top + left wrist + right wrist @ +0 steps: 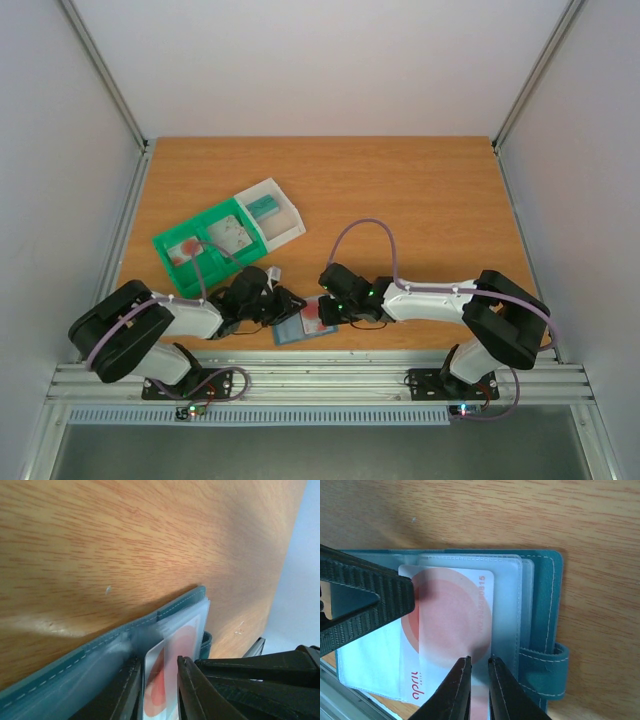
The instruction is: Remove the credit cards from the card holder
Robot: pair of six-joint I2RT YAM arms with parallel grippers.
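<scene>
**Right wrist: credit card (450, 615) partly in clear sleeve (507, 605)**

The open card holder (545, 605) lies at the near edge of the table (400, 190). The left gripper (160, 680) clamps the card's side. The right gripper (478, 665) has its tips nearly together on the sleeve, grip unclear.

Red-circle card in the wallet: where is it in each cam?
Top external: credit card, low centre, lying on the open card holder.
Left wrist: bottom centre, seen at a steep angle.
Right wrist: centre-left, face up.
Shared landmark: the card holder's stitched blue edge.
</scene>
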